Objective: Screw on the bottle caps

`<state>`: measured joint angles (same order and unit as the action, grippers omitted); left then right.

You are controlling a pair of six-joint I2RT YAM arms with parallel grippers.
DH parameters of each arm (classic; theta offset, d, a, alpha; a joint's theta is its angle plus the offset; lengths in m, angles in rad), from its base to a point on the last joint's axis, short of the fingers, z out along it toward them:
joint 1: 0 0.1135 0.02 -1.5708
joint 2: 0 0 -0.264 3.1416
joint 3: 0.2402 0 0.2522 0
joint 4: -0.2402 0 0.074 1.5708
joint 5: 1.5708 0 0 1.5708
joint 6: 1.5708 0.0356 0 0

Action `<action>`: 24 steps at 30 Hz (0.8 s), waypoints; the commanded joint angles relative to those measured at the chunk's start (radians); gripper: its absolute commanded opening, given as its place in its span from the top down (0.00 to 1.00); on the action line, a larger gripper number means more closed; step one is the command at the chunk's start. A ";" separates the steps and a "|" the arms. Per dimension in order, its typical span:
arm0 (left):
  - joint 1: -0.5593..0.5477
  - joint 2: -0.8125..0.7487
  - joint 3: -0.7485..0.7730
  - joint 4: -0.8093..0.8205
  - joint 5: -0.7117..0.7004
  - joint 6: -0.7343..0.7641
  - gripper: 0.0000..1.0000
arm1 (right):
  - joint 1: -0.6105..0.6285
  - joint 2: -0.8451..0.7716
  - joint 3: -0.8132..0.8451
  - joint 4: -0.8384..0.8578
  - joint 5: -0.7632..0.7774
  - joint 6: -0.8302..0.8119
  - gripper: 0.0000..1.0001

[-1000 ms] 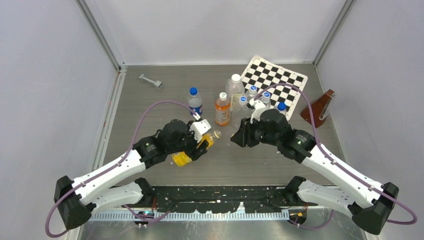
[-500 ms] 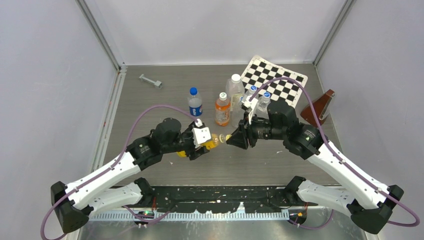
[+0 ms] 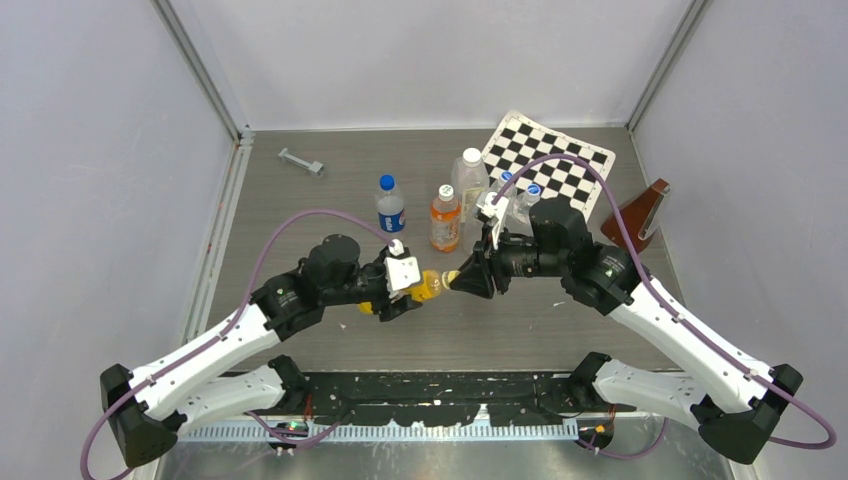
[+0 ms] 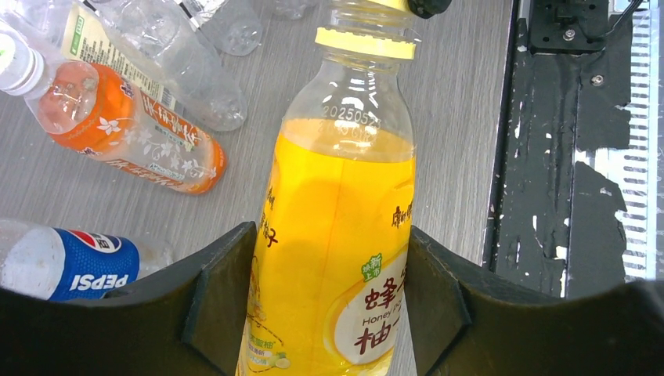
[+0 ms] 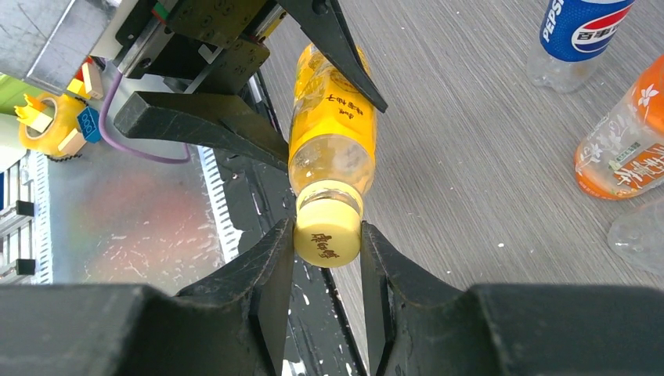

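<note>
Yellow cap (image 5: pixel 327 235) sits at the mouth of the juice bottle (image 4: pixel 344 235), pinched between the nearly closed fingers of the right gripper (image 3: pixel 465 277). Left gripper (image 3: pixel 400 288), jaws partly spread, clamps the bottle's body and holds it sideways over the middle of the table (image 3: pixel 300 200), neck toward the right arm.

Overhead; opposed wrist close-ups of yellow bottle (image 4: pixel 337 235)

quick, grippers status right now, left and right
left gripper: closed around the body of the juice bottle
right gripper: closed on the yellow cap, at that bottle's mouth
</note>
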<state>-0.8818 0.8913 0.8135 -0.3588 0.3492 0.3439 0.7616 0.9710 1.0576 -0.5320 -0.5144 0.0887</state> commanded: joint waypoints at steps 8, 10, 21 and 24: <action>-0.004 -0.006 0.062 0.096 0.065 -0.067 1.00 | -0.004 0.012 0.003 0.060 -0.069 -0.019 0.96; -0.003 -0.007 0.072 0.104 0.054 -0.096 1.00 | -0.004 0.023 0.010 0.043 -0.093 -0.030 0.96; 0.000 0.044 0.147 0.022 0.181 -0.062 1.00 | -0.006 0.112 0.084 -0.153 -0.224 -0.202 0.96; 0.000 0.037 0.141 0.041 0.236 -0.035 1.00 | -0.005 0.125 0.091 -0.161 -0.269 -0.246 0.96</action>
<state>-0.8757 0.9424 0.8799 -0.4931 0.4297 0.2741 0.7422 1.0672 1.1210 -0.6460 -0.6548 -0.0753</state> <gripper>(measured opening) 0.642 0.391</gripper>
